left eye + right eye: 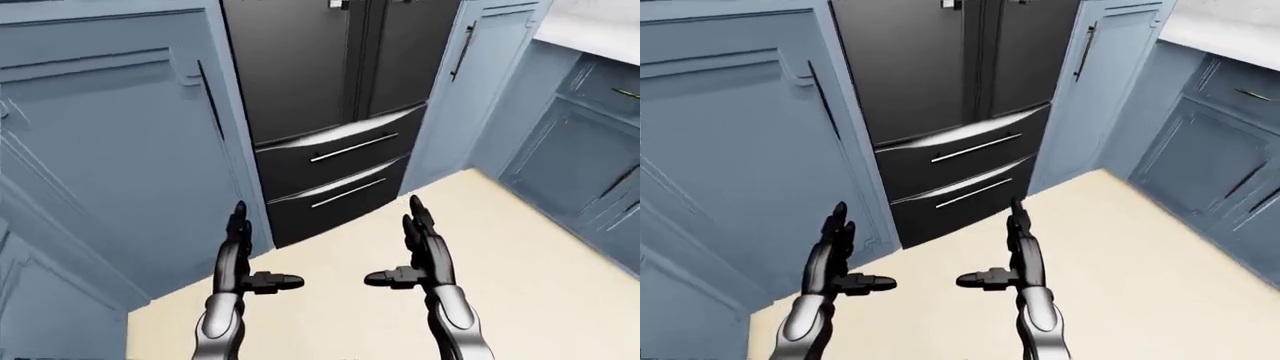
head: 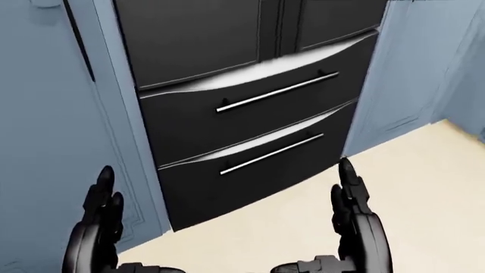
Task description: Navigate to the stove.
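Observation:
No stove shows in any view. A black fridge [image 1: 335,112] with two doors and two lower drawers stands straight ahead, at the top middle of the left-eye view. My left hand [image 1: 240,251] and right hand [image 1: 420,244] hang low in the view, both open and empty, fingers stretched toward the fridge and thumbs turned inward. They hover above the beige floor [image 1: 540,285], a short way from the lower drawer [image 2: 250,165].
Tall blue cabinets [image 1: 110,165] fill the left side. A narrow blue cabinet door [image 1: 470,82] stands right of the fridge. Blue base cabinets [image 1: 590,165] under a white counter [image 1: 595,26] run along the right edge. Beige floor stretches toward the bottom right.

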Available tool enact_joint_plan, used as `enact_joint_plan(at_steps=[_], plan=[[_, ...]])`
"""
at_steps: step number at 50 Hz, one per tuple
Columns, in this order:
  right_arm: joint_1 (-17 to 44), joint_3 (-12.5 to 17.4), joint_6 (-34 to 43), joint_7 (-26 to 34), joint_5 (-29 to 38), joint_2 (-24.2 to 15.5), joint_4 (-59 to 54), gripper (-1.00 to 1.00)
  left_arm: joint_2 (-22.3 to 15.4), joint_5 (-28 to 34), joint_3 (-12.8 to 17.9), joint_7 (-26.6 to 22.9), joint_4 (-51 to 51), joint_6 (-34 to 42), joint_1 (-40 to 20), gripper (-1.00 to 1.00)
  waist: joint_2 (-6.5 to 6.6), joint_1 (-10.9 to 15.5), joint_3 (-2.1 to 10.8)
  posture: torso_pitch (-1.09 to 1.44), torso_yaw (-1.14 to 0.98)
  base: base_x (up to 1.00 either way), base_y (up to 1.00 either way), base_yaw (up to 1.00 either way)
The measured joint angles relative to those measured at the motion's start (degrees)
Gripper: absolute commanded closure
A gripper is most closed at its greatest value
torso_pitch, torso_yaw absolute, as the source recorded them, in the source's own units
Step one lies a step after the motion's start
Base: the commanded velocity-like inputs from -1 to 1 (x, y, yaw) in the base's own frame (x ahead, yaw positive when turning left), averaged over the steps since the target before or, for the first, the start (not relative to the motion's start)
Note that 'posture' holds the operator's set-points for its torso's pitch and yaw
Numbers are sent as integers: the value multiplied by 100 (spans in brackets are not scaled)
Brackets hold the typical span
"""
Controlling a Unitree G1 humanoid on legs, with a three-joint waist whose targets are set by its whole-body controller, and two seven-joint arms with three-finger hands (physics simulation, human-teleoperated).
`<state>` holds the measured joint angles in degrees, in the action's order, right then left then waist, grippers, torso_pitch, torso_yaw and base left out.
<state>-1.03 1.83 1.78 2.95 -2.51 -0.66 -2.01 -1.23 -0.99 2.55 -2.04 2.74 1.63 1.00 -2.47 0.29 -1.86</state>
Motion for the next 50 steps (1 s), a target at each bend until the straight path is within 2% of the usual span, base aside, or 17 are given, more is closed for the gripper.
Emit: enact_joint_plan(at_steps=[1,2,3,6,13,16,18,20,21,28,31,32,36,43,45,47,50], plan=[[-4,-7,0,3,0,1,0,-100,-3,0,8,3,-13,1,-4,-100,-110,-19,27,0,0,0,0,-54],[0,6,4,5,0,-30,-2,-100,27,1,2,6,-21,-4,-21,-100,-118,-67,64,0,0,0,0,-53],[0,50,13,0,2,-57,-18,-100,57,1,-41,3,-3,-7,-29,-100,-34,-118,48,0,0,0,0,-53],[-64,142,59,-43,8,-64,-85,-100,73,1,-151,-43,38,18,-2,-100,21,-204,70,0,0,0,0,-53],[-47,62,50,-26,9,-44,26,-100,45,1,-64,-26,-36,-12,-25,-100,433,-98,-87,0,0,0,0,-53],[-8,69,31,-14,3,-49,20,-100,44,0,-70,-23,-53,-25,-21,-100,746,-57,-49,0,0,0,0,-53],[-3,8,33,-7,1,8,-49,-100,-1,1,-8,-14,21,-8,-21,-100,692,39,-61,0,0,0,0,-54],[-18,-53,59,21,1,16,-113,-100,-7,3,47,12,27,10,27,-100,710,21,-31,0,0,0,0,-53],[-22,-52,71,28,0,15,-123,-100,-10,3,54,21,24,17,26,-100,675,13,-9,0,0,0,0,-53],[33,22,17,-6,-11,-3,-40,-100,1,3,-2,6,-10,-8,-7,-100,141,24,0,0,0,0,0,-53],[35,11,-5,-5,-11,-15,-33,-100,9,3,0,4,-33,-9,-23,-100,-143,-28,73,0,0,0,0,-53],[28,48,1,-10,-8,-51,-50,-100,51,3,-38,1,-6,-9,-38,-100,-71,-78,70,0,0,0,0,-53],[-49,145,62,-57,2,-66,-112,-100,71,0,-150,-51,32,21,0,-100,31,-189,64,0,0,0,0,-53],[-11,74,28,-28,0,-52,-55,-100,46,0,-67,-25,-40,-17,-25,-100,504,-85,-89,0,0,0,0,-53],[3,77,21,-21,-1,-54,-31,-100,45,0,-71,-24,-52,-25,-23,-100,735,-60,-54,0,0,0,0,-51],[12,20,17,-15,-1,4,-76,-100,-4,1,-12,-16,6,-16,-34,-100,674,41,-63,0,0,0,0,-48],[-38,-56,65,22,3,13,-113,-100,-7,3,48,18,34,16,28,-100,652,23,-9,0,0,0,0,-42]])
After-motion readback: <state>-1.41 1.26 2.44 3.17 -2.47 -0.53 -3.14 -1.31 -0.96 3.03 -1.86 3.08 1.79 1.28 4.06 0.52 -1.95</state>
